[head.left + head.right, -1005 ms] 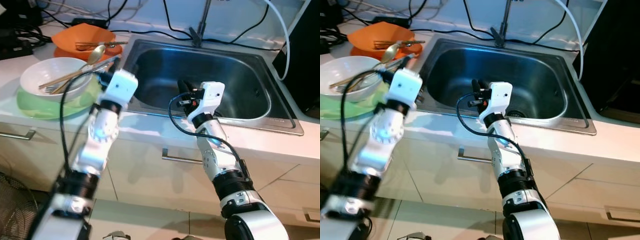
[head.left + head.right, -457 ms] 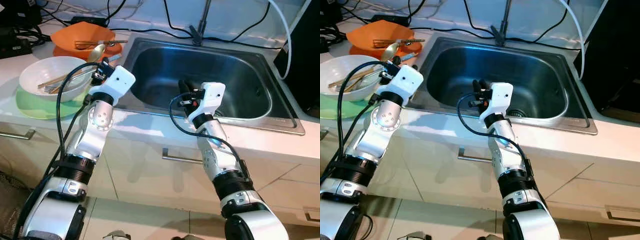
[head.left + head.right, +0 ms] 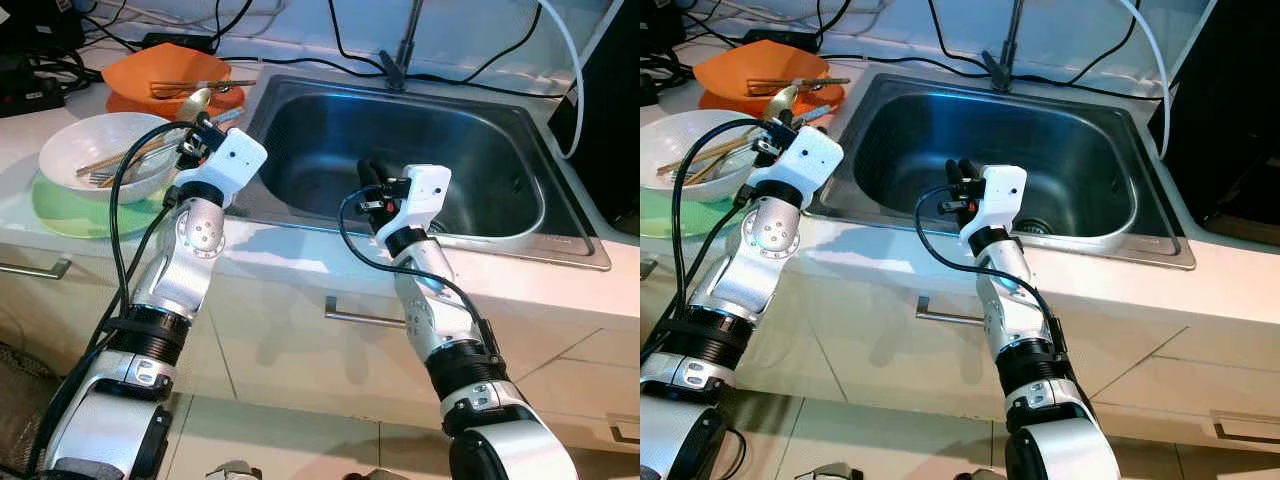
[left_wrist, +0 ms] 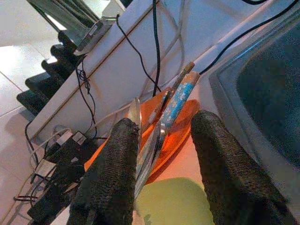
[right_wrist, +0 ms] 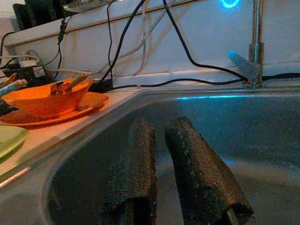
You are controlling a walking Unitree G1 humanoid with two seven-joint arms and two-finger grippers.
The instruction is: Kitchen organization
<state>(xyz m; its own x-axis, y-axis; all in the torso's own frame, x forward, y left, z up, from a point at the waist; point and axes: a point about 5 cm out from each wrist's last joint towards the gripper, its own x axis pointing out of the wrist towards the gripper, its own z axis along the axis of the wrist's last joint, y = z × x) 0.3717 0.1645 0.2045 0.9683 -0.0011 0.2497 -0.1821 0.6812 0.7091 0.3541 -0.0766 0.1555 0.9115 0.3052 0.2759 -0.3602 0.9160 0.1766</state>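
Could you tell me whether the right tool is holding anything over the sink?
No, the right tool hangs over the sink with nothing between its nearly closed fingers.

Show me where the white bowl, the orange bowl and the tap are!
white bowl (image 3: 70, 150), left eye view, on the bare inside wall of the bowl.
orange bowl (image 3: 150, 72), left eye view, on the near part of its orange side.
tap (image 3: 407, 35), left eye view, on its upright metal stem behind the sink.
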